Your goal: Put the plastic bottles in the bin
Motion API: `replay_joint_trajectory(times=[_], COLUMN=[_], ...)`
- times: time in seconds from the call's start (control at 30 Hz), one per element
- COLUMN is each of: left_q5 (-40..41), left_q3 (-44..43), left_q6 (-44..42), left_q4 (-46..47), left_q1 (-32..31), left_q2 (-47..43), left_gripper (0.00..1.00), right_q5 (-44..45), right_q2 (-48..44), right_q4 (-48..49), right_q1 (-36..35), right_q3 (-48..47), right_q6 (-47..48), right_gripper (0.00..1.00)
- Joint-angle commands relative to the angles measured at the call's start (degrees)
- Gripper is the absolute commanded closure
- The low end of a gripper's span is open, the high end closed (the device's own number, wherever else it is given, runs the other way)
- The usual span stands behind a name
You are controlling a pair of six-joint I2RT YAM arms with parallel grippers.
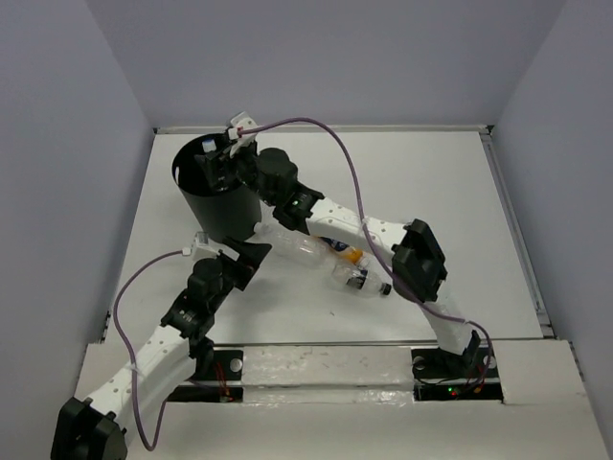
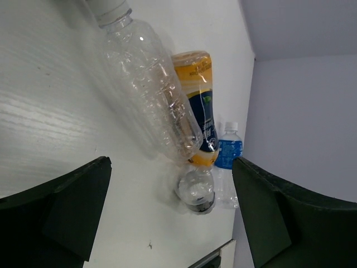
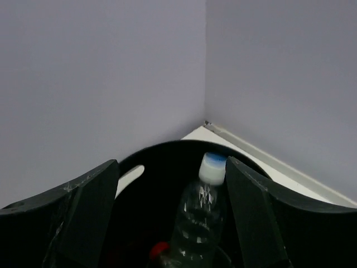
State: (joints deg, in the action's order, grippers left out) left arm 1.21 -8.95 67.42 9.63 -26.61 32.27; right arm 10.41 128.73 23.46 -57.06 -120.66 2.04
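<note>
Right tool (image 3: 172,163) spread wide over bin (image 3: 162,146); blue-capped bottle (image 3: 203,215) sits inside, untouched. I lift straight up, clear of rim. Left tool (image 2: 170,167) spread, empty, facing clear bottle (image 2: 150,84) on tabletop (image 2: 50,123). I pinch mid-body, gently: thin plastic likely crumples.

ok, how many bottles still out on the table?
4, clustered together: big clear bottle, orange bottle beside it, blue-label bottle, dark-capped bottle. Right arm may hide more.
</note>
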Motion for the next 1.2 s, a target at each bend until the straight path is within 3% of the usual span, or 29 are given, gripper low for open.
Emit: replay_joint_trajectory(times=[0.0,0.1,0.23,0.47,0.7,1.03,1.13,1.17], left_q5=[4.84,7.21,8.80,12.57,17.86,24.27,25.15,25.50], left_q3=[0.25,-1.15,-5.27,-10.65,-15.30,-26.73,-27.79,-27.70], left_q6=[3.15,3.42,3.68,5.70,5.36,3.86,3.86,3.95], left_q4=[9.35,12.42,15.67,19.20,18.33,9.27,8.04,7.78], left_q1=[-1.07,-2.47,-4.14,-5.38,-6.61,-6.88,-6.96,-7.05], left_q2=[3.48,9.18,19.45,33.64,41.27,53.42,55.26,55.53], left_gripper=[0.01,0.01,0.01,0.01,0.01,0.02,0.08,0.15], right_q5=[-2.59,-1.98,4.85,8.31,4.44,7.87,7.25,7.25], right_q2=[-19.68,-33.30,-49.56,-72.70,-85.29,-90.58,-91.72,-92.33], right_q4=[8.17,9.15,3.10,-16.67,-29.95,-38.58,-40.77,-41.30], right_q1=[-0.07,-0.07,-0.07,-0.07,-0.07,-0.07,-0.07,-0.07], right_q3=[15.99,33.91,53.09,74.49,83.38,84.63,84.27,84.10], right_q6=[-4.76,-6.52,-10.12,-17.94,-26.64,-28.59,-28.94,-29.11], right_gripper=[0.21,0.24,0.29,0.31,0.26,0.24,0.24,0.24])
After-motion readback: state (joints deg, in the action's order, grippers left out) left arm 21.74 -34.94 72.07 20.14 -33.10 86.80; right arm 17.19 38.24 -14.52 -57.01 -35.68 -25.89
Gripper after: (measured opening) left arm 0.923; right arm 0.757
